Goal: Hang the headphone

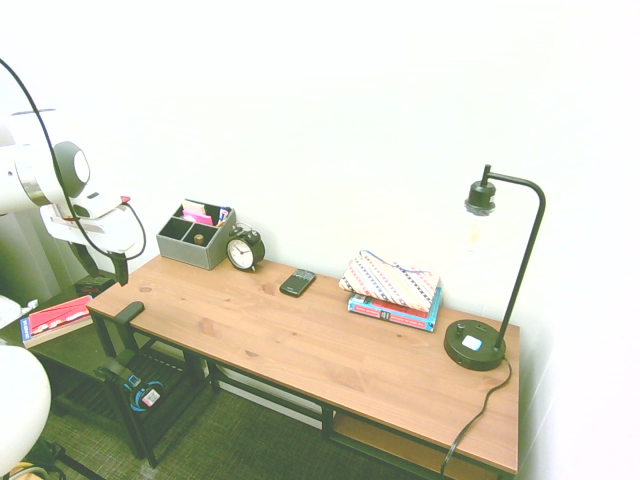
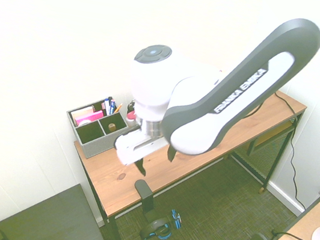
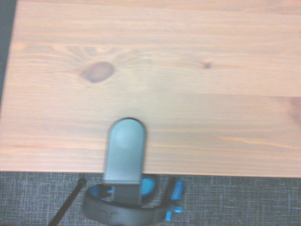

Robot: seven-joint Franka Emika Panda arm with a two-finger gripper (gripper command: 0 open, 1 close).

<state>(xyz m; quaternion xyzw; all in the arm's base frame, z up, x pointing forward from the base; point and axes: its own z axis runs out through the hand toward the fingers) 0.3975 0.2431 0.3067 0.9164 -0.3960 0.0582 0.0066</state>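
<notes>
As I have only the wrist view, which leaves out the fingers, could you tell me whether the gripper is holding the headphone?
Observer: No. The gripper is open and empty, above the end of the desk. It is apart from the headphone.
Operator: Thank you. Is the headphone hanging clear of the desktop?
Observer: Yes. It hangs below the desktop from the grey hook at the desk's end.
Operator: Is anything on the desk close to the gripper?
Observer: The grey organizer is nearest, at the back edge, with the alarm clock beside it.
</notes>
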